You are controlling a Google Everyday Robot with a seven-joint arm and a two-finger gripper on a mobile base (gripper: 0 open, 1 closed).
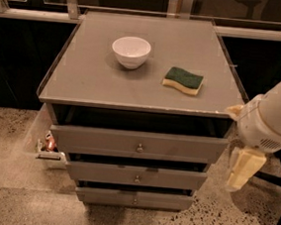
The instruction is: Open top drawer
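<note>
The top drawer [93, 140] is matt grey, its knob [139, 148] shiny metal; the smooth cream gripper [240, 173] hangs to its right.
</note>
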